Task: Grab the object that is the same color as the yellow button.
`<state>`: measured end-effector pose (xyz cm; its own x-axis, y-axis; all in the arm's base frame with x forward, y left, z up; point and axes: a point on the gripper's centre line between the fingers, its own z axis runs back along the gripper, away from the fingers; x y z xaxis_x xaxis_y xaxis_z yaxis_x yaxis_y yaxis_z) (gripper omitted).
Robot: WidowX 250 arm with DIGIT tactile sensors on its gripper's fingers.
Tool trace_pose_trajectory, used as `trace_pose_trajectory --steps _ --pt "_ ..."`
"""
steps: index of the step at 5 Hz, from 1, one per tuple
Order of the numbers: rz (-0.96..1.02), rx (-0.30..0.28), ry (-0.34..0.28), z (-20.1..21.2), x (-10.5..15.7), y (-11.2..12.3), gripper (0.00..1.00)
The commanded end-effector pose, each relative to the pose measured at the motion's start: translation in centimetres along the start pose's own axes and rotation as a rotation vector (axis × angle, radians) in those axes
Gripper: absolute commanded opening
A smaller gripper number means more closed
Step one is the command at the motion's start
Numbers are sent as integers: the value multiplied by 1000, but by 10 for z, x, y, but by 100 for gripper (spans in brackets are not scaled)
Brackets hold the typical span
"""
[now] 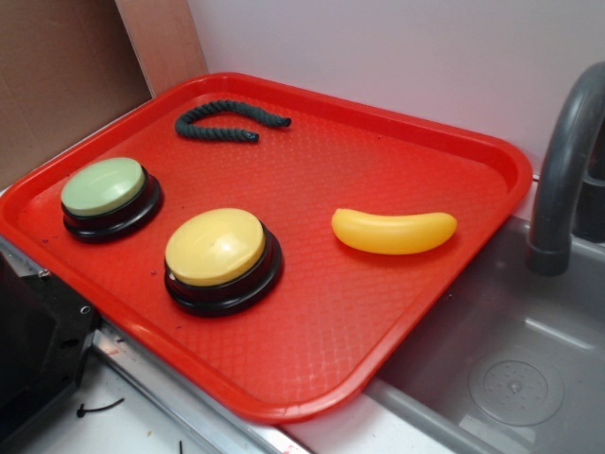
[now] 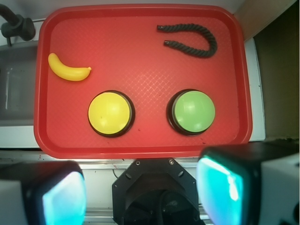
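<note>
Overhead, gripper (image 2: 143, 190) open, banana (image 2: 69, 69) beside yellow button (image 2: 109, 113), red tray (image 2: 140, 145)

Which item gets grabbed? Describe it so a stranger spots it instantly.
Find the red plastic tray. Beside the round yellow-domed push button on a black base, toward the sink, lies a glossy curved yellow plastic toy banana. It is the only loose yellow thing; the dark green rope piece is twisted and dull.
</note>
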<state>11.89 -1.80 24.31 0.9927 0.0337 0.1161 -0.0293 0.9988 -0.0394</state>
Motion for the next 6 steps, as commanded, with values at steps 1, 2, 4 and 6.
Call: trace_pose_trajectory --steps 1,2,4,6 --pt "0 0 0 0 0 0 100" --pt "-143 28 -68 -15 18 -15 100" --pt "-431 16 -98 -58 62 -60 100" --pt "-689 -23 -135 -115 93 -101 100"
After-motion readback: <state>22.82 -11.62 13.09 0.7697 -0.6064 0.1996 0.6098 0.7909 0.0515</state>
